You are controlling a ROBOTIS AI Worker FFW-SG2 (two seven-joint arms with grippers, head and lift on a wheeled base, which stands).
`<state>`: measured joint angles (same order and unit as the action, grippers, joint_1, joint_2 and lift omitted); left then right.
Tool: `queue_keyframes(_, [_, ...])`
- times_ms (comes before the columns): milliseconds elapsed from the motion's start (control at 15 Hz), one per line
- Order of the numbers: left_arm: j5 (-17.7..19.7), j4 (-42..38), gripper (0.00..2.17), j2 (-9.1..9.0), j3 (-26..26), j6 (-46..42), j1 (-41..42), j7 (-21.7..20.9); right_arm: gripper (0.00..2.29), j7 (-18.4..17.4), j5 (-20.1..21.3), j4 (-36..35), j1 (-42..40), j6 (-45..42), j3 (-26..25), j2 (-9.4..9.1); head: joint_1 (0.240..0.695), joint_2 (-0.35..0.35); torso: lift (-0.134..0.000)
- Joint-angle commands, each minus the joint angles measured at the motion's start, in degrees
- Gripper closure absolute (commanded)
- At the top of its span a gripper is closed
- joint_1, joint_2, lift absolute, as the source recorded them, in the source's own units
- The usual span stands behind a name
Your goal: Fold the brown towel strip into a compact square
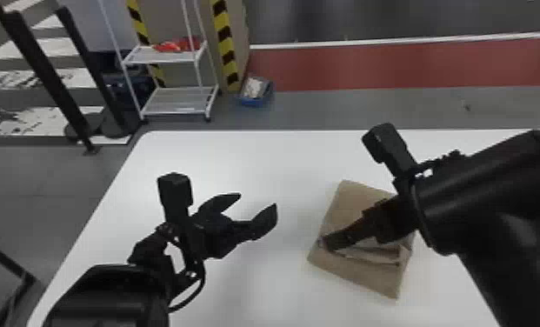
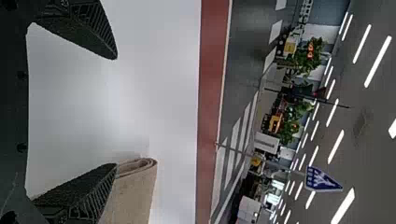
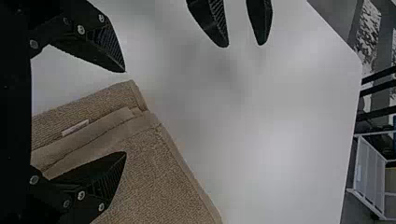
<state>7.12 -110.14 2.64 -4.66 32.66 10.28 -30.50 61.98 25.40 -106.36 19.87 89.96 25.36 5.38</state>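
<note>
The brown towel [image 1: 349, 208] lies folded on the table, right of centre, with layered hems across its middle. Over it, my right gripper [image 1: 331, 243] reaches in from the right. In the right wrist view the right gripper [image 3: 125, 112] is open above the towel [image 3: 154, 172], its fingers wide apart. My left gripper [image 1: 259, 206] is open to the left of the towel, holding nothing. The left wrist view has the left gripper [image 2: 116, 112] with spread fingers, and the towel's rolled-looking fold [image 2: 133, 191] shows beside one finger.
The white table [image 1: 255, 152] carries both arms above it. Beyond its far edge stand a white shelf rack [image 1: 177, 98] and a blue bin [image 1: 255, 93] on the floor. Dark posts [image 1: 47, 74] rise at the far left.
</note>
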Motion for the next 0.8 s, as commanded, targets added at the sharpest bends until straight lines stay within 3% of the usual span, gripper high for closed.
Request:
queue_keyframes(0, [0.00, 0.01, 0.06, 0.00, -0.27, 0.00, 0.00, 0.00, 0.30, 4.20, 4.39, -0.16, 0.08, 0.12, 0.74, 1.66, 0.695, 0.142, -0.124])
queue_keyframes(267, [-0.09, 0.10, 0.06, 0.00, -0.27, 0.18, 0.00, 0.00, 0.30, 15.37, 11.95, -0.07, 0.35, 0.12, 0.92, 4.21, 0.695, 0.127, -0.124])
queue_keyframes(533, [-0.18, 0.10, 0.06, 0.00, -0.09, 0.00, 0.09, 0.09, 0.31, 16.35, 17.58, 0.02, -0.18, 0.12, 0.30, 7.02, 0.695, 0.087, -0.124])
queue_keyframes(733, [-0.26, 0.45, 0.06, 0.00, 0.26, 0.00, -0.09, 0.35, 0.31, 16.35, 17.66, 0.54, -1.15, 0.12, -1.90, 7.81, 0.695, 0.038, -0.124])
